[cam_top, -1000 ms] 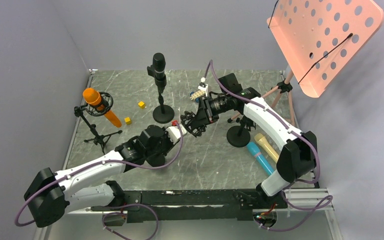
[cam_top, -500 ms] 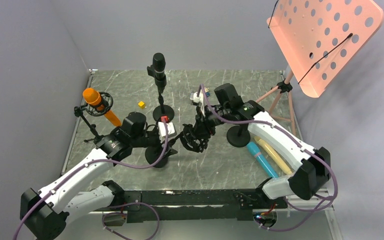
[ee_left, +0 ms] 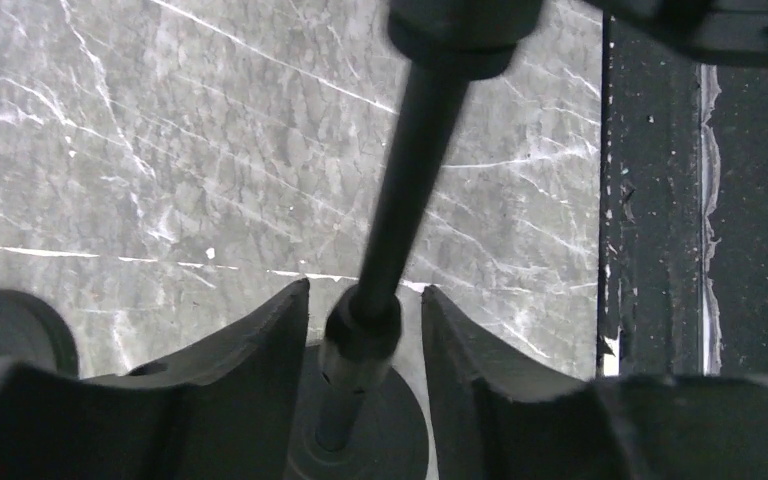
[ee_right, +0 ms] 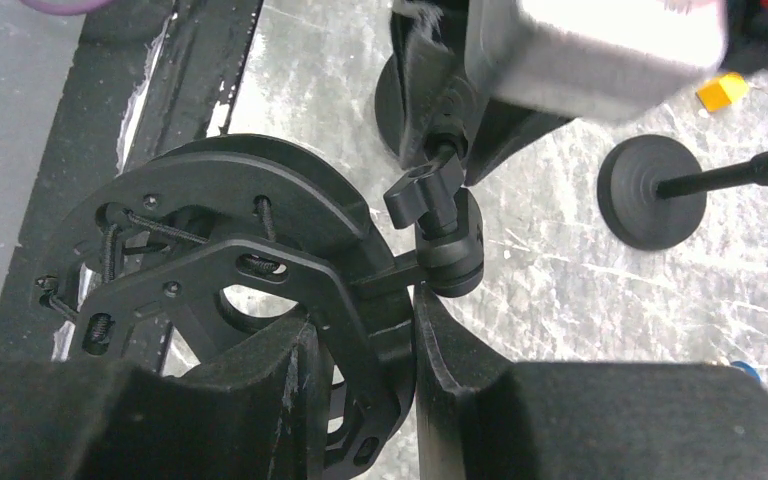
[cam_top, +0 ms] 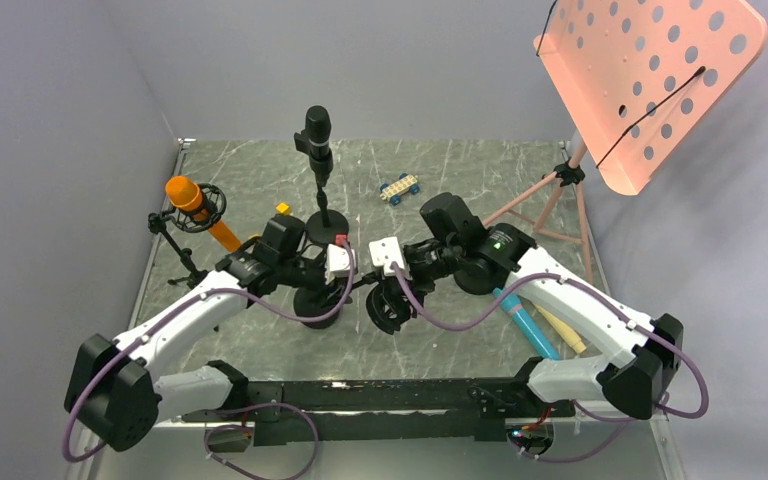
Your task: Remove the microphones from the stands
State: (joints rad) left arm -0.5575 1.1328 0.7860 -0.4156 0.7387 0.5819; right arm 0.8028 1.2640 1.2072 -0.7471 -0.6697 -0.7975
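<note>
The left hand (ee_left: 362, 302) straddles the pole (ee_left: 410, 170) of the middle stand well above its base, its fingers narrow and a sliver clear of it. The right hand (ee_right: 365, 328) clamps the rim of that stand's shock mount (ee_right: 210, 260). The black mic (cam_top: 317, 130) sits upright on another stand at the back of the tabletop (cam_top: 500, 165), apart from both hands.
</note>
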